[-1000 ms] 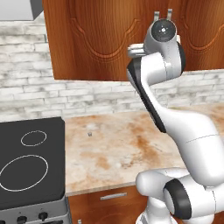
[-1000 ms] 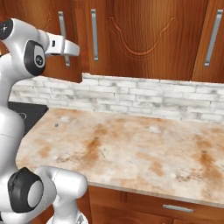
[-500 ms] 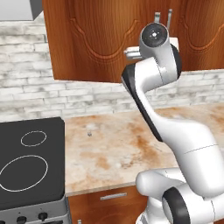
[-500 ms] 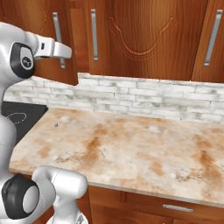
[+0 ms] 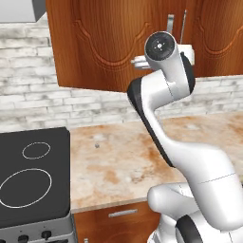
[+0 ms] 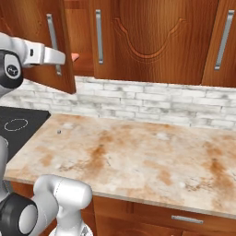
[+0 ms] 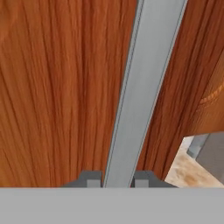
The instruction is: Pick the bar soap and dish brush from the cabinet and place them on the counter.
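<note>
My gripper (image 7: 116,179) is shut on the long silver handle (image 7: 144,87) of the cabinet's left door, and the bar runs up between the fingertips (image 7: 89,179). In the right base view the hand (image 6: 46,55) holds that cabinet door (image 6: 32,27) swung partly open. In the gap behind the door's edge, a bit of the pink bar soap (image 6: 75,56) shows on the shelf. The dish brush is hidden. The tan blotched counter (image 6: 138,152) lies below. In the left base view the arm (image 5: 163,61) stands in front of the cabinet (image 5: 104,42).
A black stovetop (image 5: 33,175) with white rings borders the counter on the left. A pale brick backsplash (image 6: 152,103) runs under the cabinets. The neighbouring doors (image 6: 156,37) are closed. A drawer front (image 6: 184,219) sits under the counter edge.
The hand has drawn back with the handle, and the left door has swung further open. The gap beside it has widened and shows the pink soap.
</note>
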{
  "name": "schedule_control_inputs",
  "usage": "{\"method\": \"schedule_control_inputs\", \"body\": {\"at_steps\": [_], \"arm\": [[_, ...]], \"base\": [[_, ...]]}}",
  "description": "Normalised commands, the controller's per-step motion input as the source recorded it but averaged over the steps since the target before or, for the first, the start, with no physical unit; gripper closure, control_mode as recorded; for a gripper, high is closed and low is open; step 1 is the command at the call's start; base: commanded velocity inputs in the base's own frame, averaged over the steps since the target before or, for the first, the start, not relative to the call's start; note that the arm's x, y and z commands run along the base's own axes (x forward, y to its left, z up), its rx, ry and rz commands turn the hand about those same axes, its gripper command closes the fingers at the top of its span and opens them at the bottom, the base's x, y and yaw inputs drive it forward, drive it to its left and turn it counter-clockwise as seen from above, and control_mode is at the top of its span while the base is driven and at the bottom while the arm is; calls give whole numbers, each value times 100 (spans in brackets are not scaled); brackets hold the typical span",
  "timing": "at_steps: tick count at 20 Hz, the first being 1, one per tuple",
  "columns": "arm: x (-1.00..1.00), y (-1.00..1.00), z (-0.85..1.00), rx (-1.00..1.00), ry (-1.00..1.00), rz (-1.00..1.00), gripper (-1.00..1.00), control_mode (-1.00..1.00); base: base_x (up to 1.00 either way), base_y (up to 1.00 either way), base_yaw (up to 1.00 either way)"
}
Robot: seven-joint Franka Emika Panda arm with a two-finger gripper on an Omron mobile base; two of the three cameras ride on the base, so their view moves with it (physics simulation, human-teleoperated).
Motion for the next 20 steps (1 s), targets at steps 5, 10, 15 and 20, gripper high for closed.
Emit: {"method": "schedule_control_inputs", "body": {"at_steps": [5,10,15,20], "arm": [[-33,33,0,-5,0,-5,100,-100],[-28,33,-1,0,-2,-8,100,-100],[-24,33,0,4,0,-7,100,-100],[-32,38,-1,0,-1,-6,100,-100]], "base": [[0,0,0],[0,0,0],[0,0,0],[0,0,0]]}}
